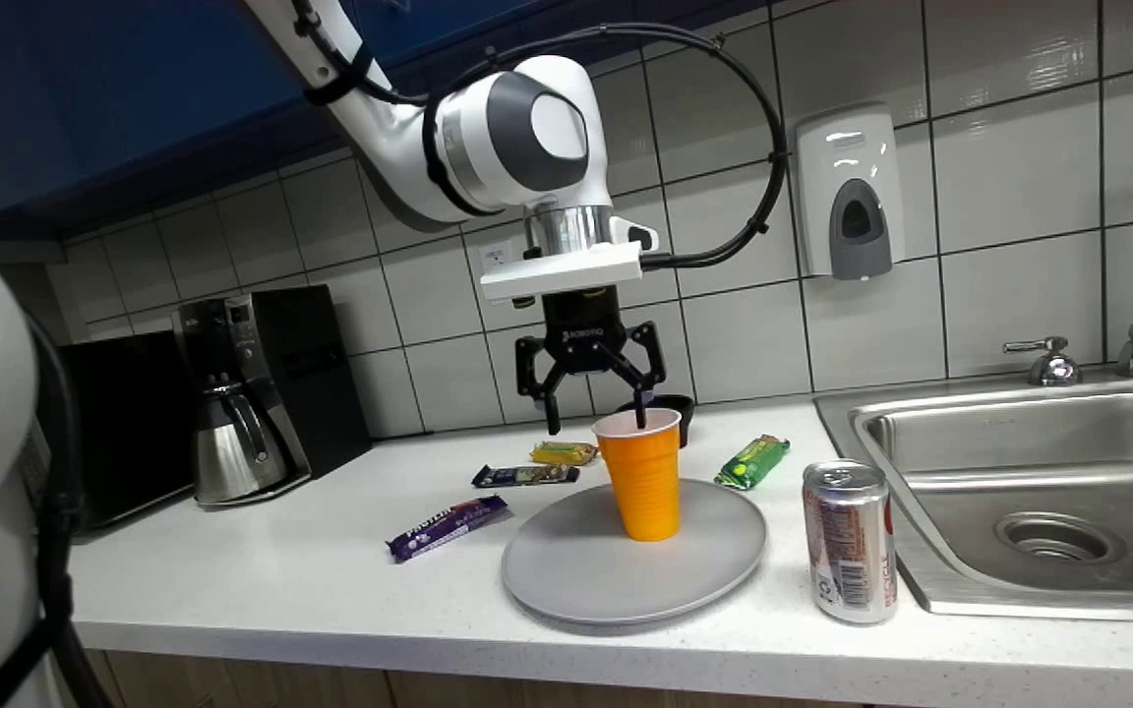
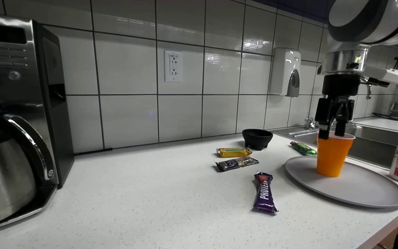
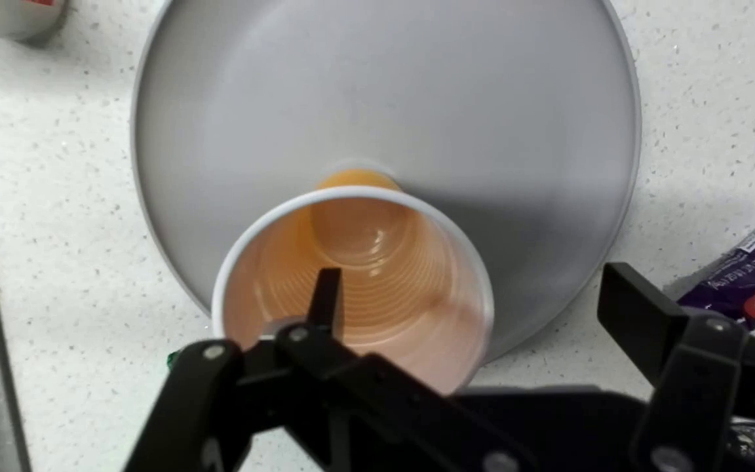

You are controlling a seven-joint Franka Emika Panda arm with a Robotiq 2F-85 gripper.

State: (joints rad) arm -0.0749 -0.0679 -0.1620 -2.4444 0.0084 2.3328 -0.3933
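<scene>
Gripper [image 1: 596, 425] points straight down above the gray plate [image 1: 566, 570], fingers [image 3: 643, 318] spread wide: one at the mouth of the orange cup [image 1: 640, 487], the other outside its rim. Contact between the inner finger and the cup: cannot tell. Cup stands on the plate, a little off the middle toward the tiled wall [image 1: 744, 344]. Plate's front rim lies close to the front edge of the counter [image 1: 262, 580]. Tighter side: soda can [image 1: 850, 541] upright near the plate, between it and the sink [image 1: 1019, 602]; green packet [image 1: 753, 462] behind the plate, near the sink's edge. Roomier side: purple bar [image 2: 264, 192] near the plate, then a broad run of counter as far as the coffee maker [image 1: 306, 374]. Toward the wall lie a dark bar [image 1: 524, 476] and a yellow packet [image 1: 564, 453], with a black bowl [image 2: 257, 138] close to the tiles. Cup orientation: upright, long axis vertical, mouth up, sides tapering to a narrower base; in the wrist view the ribbed inside shows through the pale rim.
</scene>
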